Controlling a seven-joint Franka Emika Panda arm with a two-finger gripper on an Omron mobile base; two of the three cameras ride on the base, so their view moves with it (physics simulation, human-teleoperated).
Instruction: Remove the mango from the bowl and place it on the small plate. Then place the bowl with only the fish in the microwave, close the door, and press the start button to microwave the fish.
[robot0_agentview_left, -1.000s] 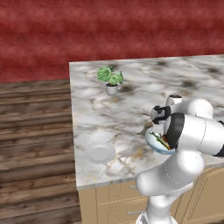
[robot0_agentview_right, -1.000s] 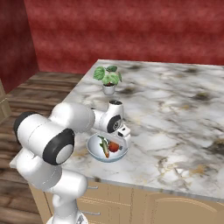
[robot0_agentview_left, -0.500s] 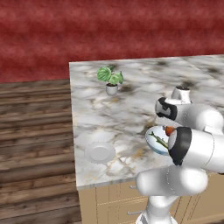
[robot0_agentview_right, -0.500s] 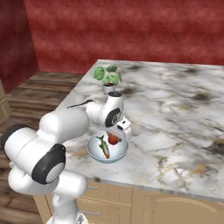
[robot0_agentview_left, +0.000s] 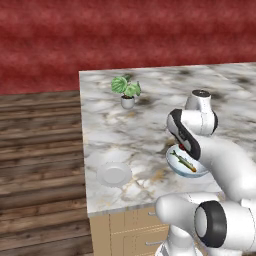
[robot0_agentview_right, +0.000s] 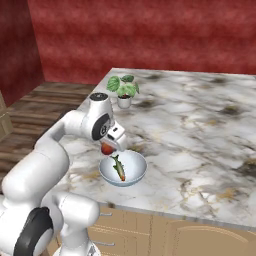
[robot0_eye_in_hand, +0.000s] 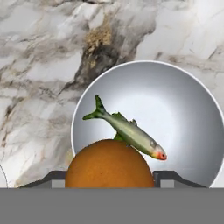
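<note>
My gripper (robot0_agentview_right: 108, 148) is shut on the mango (robot0_agentview_right: 106, 149), a small red-orange fruit held just above the left rim of the bowl (robot0_agentview_right: 135, 172). In the hand view the mango (robot0_eye_in_hand: 109, 164) sits between my two finger tips, in front of the bowl (robot0_eye_in_hand: 175, 96). The green-yellow fish (robot0_eye_in_hand: 129, 130) lies alone on the bowl's floor, also seen as the fish (robot0_agentview_right: 119, 168) and the fish (robot0_agentview_left: 184, 161). The small plate (robot0_agentview_left: 114, 174) lies flat on the counter, left of the bowl (robot0_agentview_left: 196, 172), near the front edge. The microwave and its door are out of view.
A potted plant (robot0_agentview_left: 127, 91) stands on the marble counter behind the plate, also the potted plant (robot0_agentview_right: 123, 91). The counter's left edge (robot0_agentview_left: 84, 150) drops to a wooden floor. Wooden drawers run below the front edge.
The jaws have closed on the mango and lifted it out of the bowl. The arm has swung and straightened above the bowl. The fish stays in place.
</note>
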